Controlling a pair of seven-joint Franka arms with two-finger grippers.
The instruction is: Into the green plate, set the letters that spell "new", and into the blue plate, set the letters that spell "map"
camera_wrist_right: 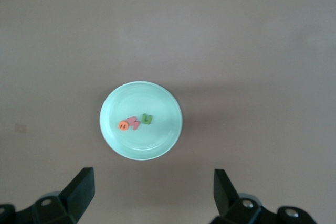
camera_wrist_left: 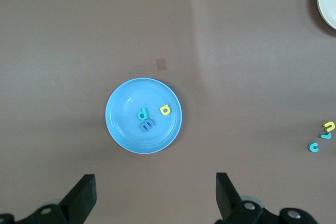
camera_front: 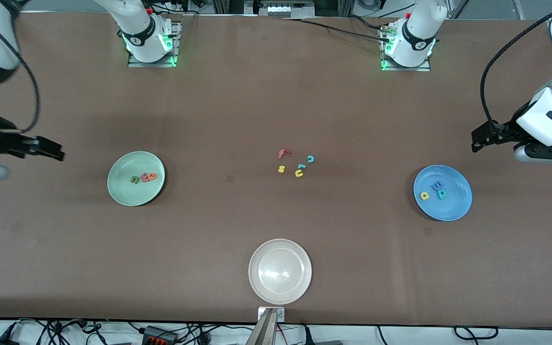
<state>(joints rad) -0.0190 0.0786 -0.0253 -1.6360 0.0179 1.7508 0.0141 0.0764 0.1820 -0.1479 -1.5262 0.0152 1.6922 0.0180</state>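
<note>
- Presently, the left gripper [camera_wrist_left: 155,195] is hanging with its jaws spread wide and gripping nothing, above the table at the left arm's end, just beside the blue plate [camera_front: 458,211].
- Seen from the left wrist, the blue plate is lying straight ahead of the spread jaws, and it is carrying the m [camera_wrist_left: 148,125], the a [camera_wrist_left: 165,110] and the p [camera_wrist_left: 142,114], the m and p touching, the a just beside them.
- The right gripper [camera_wrist_right: 152,195] is likewise standing released and empty, above the table at the right arm's end, near the green plate [camera_front: 120,191].
- The green plate is holding the n [camera_front: 134,179], the w [camera_front: 145,178] and the e [camera_front: 152,176] in a short touching row.
- Between the plates, near mid-table, the spare letters are lying: f [camera_front: 283,153], c [camera_front: 310,158], s [camera_front: 281,168] and u [camera_front: 299,173], with one more teal piece [camera_front: 301,166] too small to read.
- A beige plate [camera_front: 257,282] is sitting nearest the front camera, holding nothing.
- Judging by this layout, both words are already sitting in their plates, so no letter is calling for a grasp; each arm is the nearer one to its own plate, should a check be needed.
</note>
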